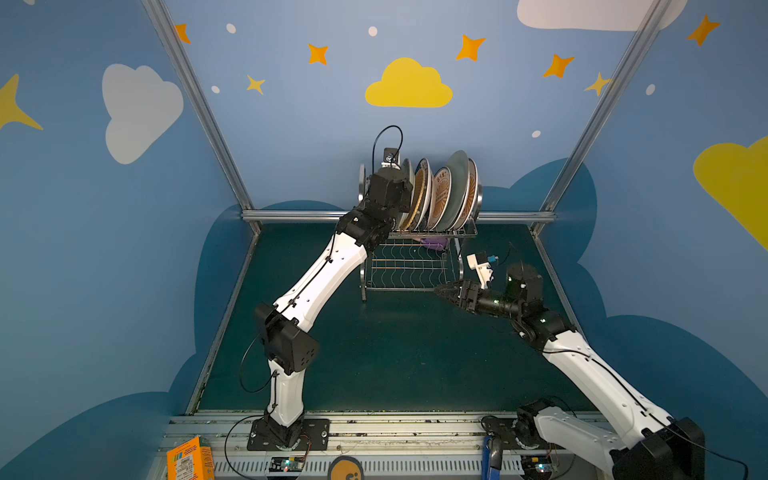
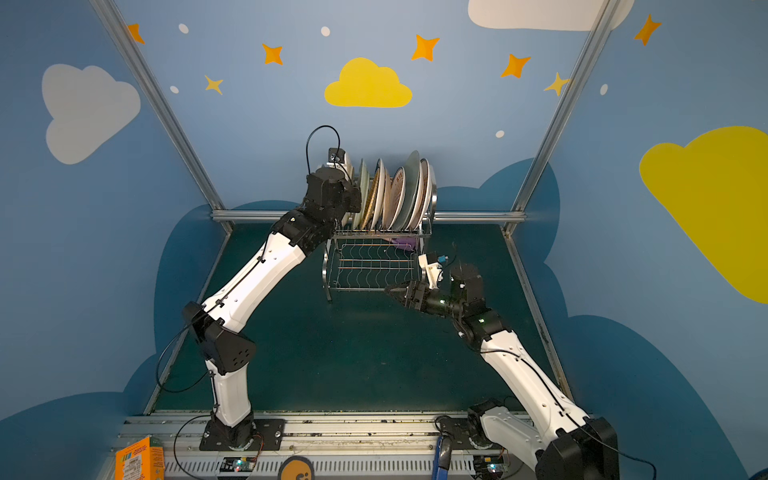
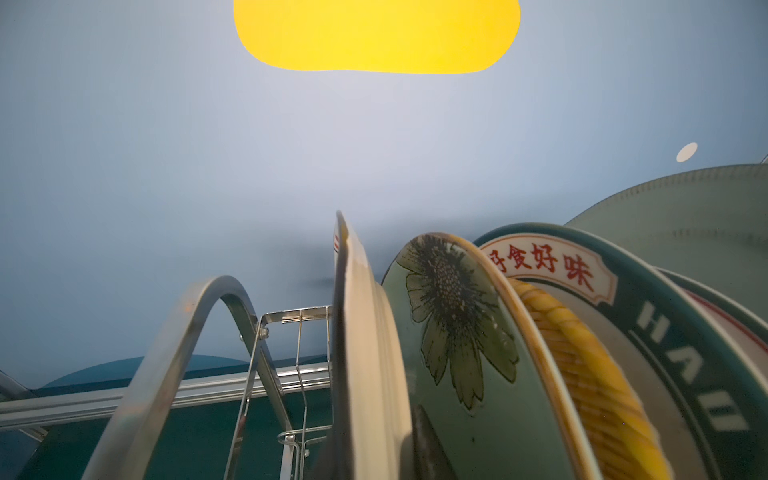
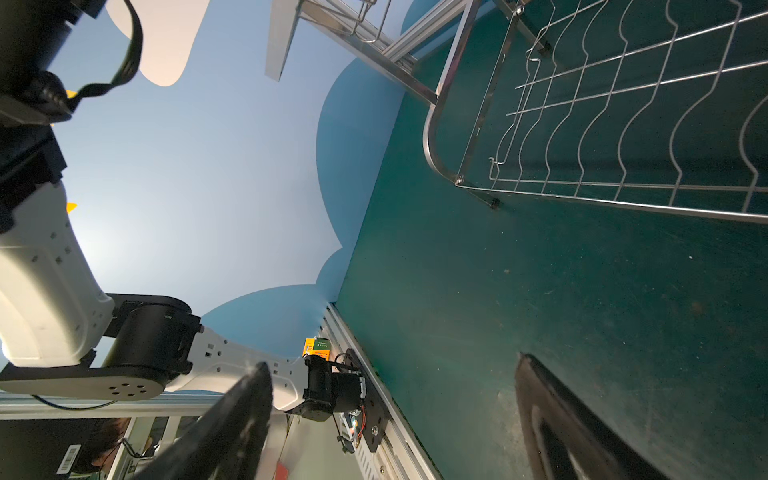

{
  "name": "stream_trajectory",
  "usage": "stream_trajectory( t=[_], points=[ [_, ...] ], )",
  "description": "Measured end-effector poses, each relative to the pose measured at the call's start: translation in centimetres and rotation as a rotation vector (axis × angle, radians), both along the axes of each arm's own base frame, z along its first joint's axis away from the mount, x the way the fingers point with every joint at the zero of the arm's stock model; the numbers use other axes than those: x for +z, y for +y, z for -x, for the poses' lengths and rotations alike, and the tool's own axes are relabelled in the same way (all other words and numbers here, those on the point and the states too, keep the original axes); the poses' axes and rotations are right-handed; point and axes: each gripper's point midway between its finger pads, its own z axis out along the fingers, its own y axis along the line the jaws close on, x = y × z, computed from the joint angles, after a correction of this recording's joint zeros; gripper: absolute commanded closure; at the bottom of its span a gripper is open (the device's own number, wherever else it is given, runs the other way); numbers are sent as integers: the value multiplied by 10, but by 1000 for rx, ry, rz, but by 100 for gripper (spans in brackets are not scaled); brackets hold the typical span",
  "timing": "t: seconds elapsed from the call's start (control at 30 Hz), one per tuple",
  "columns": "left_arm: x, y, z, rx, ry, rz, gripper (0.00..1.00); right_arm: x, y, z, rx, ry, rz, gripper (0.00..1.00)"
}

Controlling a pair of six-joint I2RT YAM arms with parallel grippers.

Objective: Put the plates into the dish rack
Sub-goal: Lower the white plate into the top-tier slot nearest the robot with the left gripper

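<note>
Plates point(image 1: 440, 195) stand on edge in upper tier of dish rack point(image 1: 409, 266), faces turned left, row running left-right. Left gripper point(image 1: 390, 203) at row's left end, jaws slightly open and opening. Right gripper point(image 1: 444, 292) spread, empty, just beside rack's near-right corner.

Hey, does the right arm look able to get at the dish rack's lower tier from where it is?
Probably yes. The right gripper, open, is held well above the table by the near right corner of the dish rack, with only open air between it and the wavy-wire lower tier.
</note>
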Motion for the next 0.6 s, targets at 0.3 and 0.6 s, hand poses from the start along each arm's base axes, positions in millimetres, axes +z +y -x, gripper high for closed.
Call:
stream_trajectory(
  t=[0.3, 0.6],
  points=[
    [28, -3, 6, -14, -60, 44, 71, 0, 0, 0, -1, -1, 0, 11],
    [46, -1, 10, -15, -93, 66, 71, 1, 0, 0, -1, -3, -1, 11]
  ],
)
